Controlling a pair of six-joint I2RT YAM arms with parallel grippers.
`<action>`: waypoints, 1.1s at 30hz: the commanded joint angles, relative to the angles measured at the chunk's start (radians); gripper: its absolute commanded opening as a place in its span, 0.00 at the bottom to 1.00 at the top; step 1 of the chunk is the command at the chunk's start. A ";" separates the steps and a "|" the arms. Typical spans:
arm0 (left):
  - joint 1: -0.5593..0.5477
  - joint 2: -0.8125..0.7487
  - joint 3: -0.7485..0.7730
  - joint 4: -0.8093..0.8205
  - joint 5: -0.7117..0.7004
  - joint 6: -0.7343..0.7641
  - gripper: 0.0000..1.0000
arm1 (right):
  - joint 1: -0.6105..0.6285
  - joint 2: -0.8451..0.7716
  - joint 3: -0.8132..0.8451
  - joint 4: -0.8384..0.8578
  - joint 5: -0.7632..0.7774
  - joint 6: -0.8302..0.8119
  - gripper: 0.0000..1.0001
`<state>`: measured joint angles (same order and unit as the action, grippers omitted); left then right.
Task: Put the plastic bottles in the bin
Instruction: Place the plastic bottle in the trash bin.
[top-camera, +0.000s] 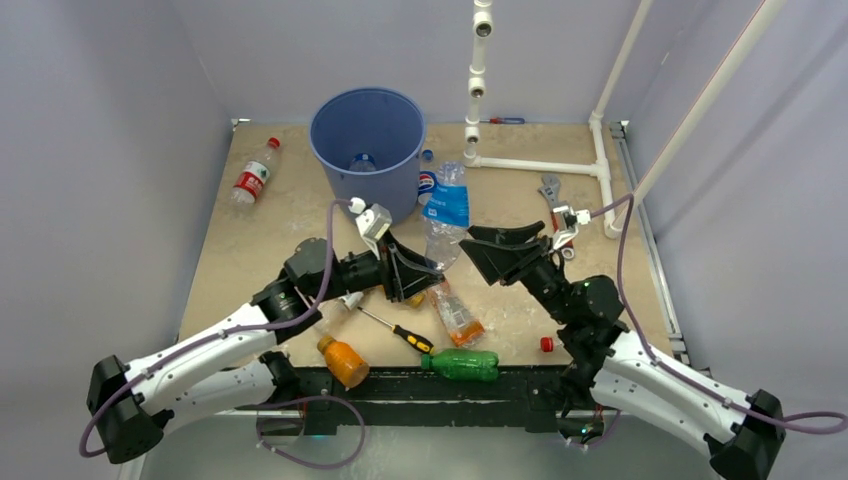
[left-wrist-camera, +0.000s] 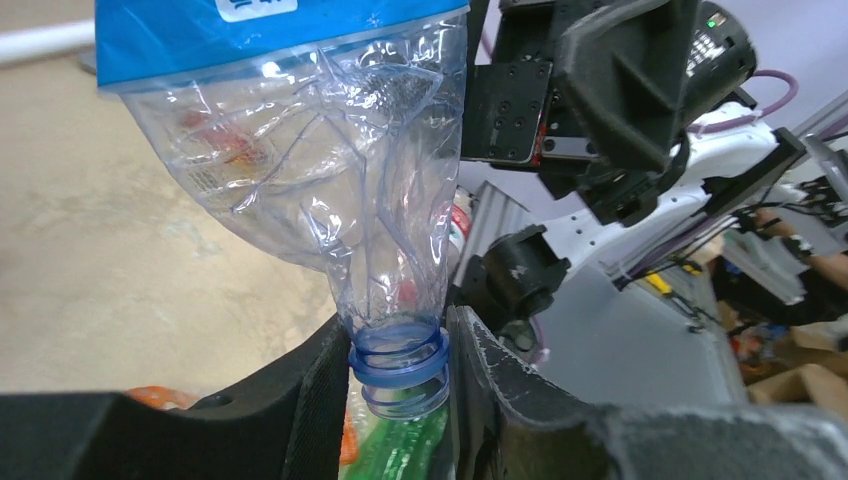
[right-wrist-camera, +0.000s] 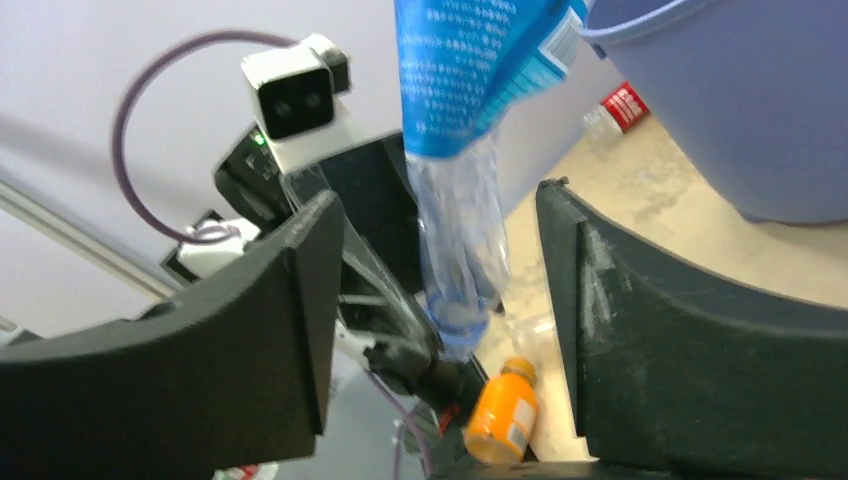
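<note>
- Left gripper: jaws closed tight on the threaded neck of the blue-label bottle. No cap on it, mouth pointing down toward the wrist.
- Right gripper: jaws apart, pointing at the same bottle but still short of it and touching neither side. It holds nothing.
- The bottle is up off the table between the two grippers, just in front and to the right of the bin, not yet over the rim.
- Handling: empty, thin clear plastic, already creased and dented, so likely very light and soft in the body. A squeeze there would probably cave it in and let it slip.
- The neck ring is the stiff part. The threads and collar give the pads something to bite, so the present hold looks like the right place.
- The label wrap looks smooth and slick, a poor place to grip.
- Risk: it is held by one end only, so the long body may swing or twist on the way to the bin.
- On the table: orange bottle, green bottle, red-label bottle, flattened bottle. The filled ones will likely be heavier and firmer.
- Screwdriver lies near the arms. It is not for the bin.
</note>
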<state>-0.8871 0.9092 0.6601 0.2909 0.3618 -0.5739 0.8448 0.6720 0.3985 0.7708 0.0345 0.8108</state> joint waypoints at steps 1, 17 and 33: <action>-0.007 -0.096 0.097 -0.154 -0.080 0.153 0.00 | 0.000 -0.091 0.123 -0.262 -0.010 -0.118 0.79; -0.017 -0.034 0.390 -0.713 -0.173 0.688 0.00 | 0.000 0.041 0.647 -0.890 -0.063 -0.291 0.99; -0.021 -0.081 0.380 -0.676 -0.212 0.705 0.00 | -0.003 0.268 0.826 -0.891 -0.013 -0.308 0.99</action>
<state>-0.9047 0.8394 1.0077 -0.4061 0.1593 0.1150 0.8448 0.9257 1.1496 -0.1715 0.0139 0.5209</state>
